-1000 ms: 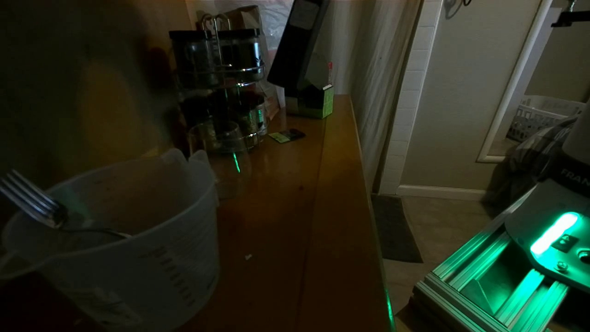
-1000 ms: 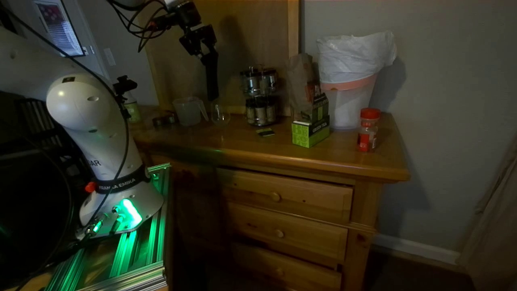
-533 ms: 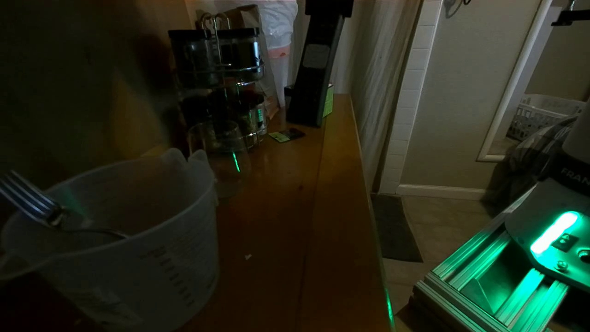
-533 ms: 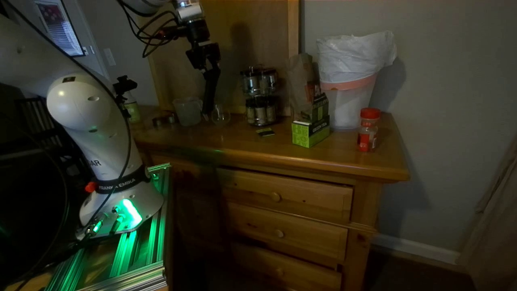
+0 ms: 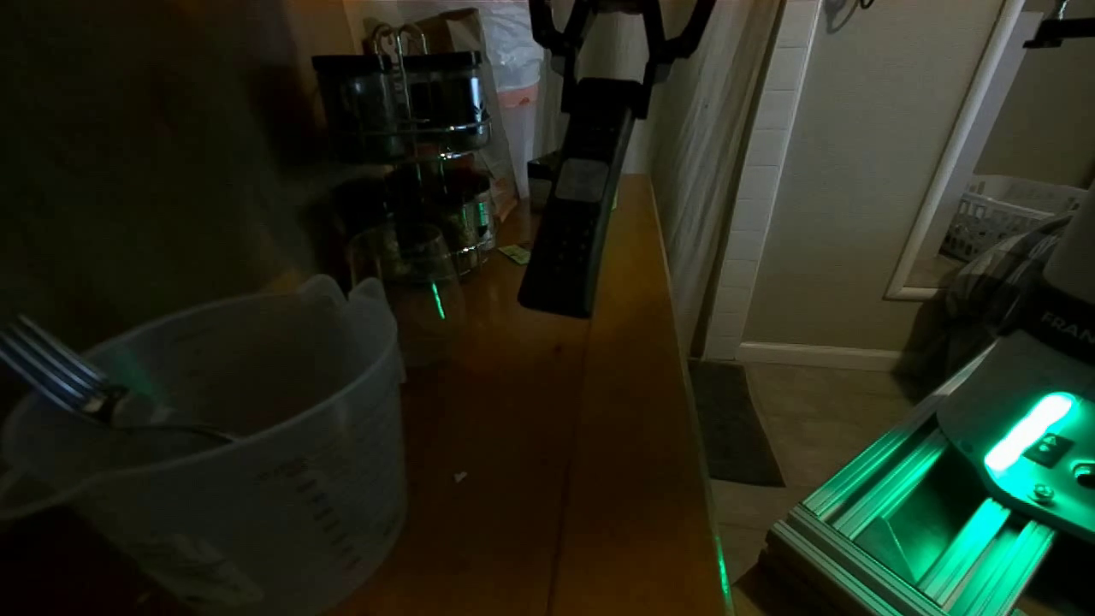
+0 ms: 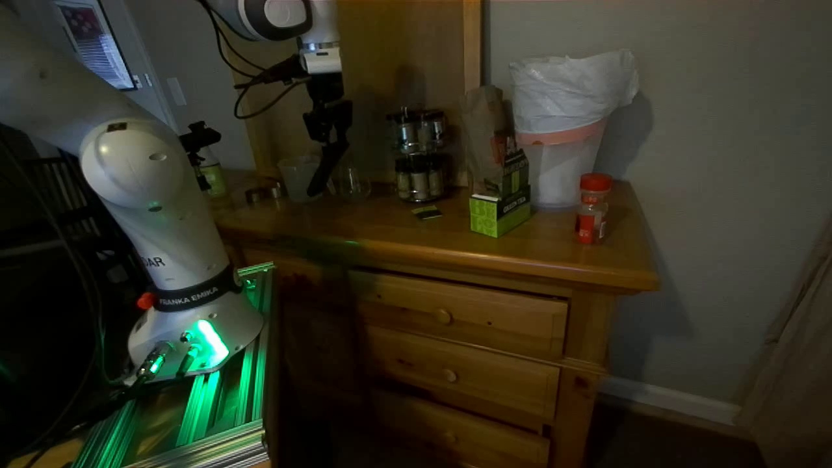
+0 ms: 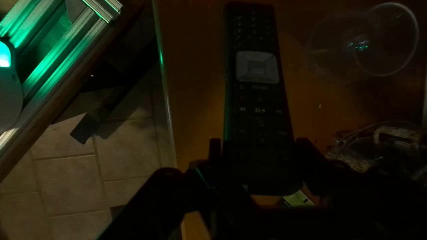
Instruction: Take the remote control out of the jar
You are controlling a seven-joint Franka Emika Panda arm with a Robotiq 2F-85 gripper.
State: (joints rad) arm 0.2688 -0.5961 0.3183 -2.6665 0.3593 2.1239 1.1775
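The remote control (image 5: 582, 197) is a long black slab with a grey button patch. My gripper (image 5: 603, 101) is shut on one end of it and holds it above the wooden tabletop, its free end slanting down. It shows so in an exterior view (image 6: 326, 169) too. In the wrist view the remote (image 7: 257, 96) points away from the dark fingers, which press both its sides. The jar (image 5: 342, 453) is a whitish translucent jug, standing on the tabletop with a fork leaning in it. The remote is outside the jar. The jar is out of the wrist view.
A clear glass (image 5: 419, 316) stands beside the jar, near a rack of spice jars (image 6: 416, 156). A small green packet (image 6: 427, 212) lies flat on the tabletop. A green tea box (image 6: 497, 208), a red-lidded bottle (image 6: 588, 214) and a bagged bin (image 6: 562, 162) stand further along.
My gripper has moved down with the remote in it, and more of the gripper shows. The remote's free end has swung lower and nearer the jar. The jar and fork have not moved.
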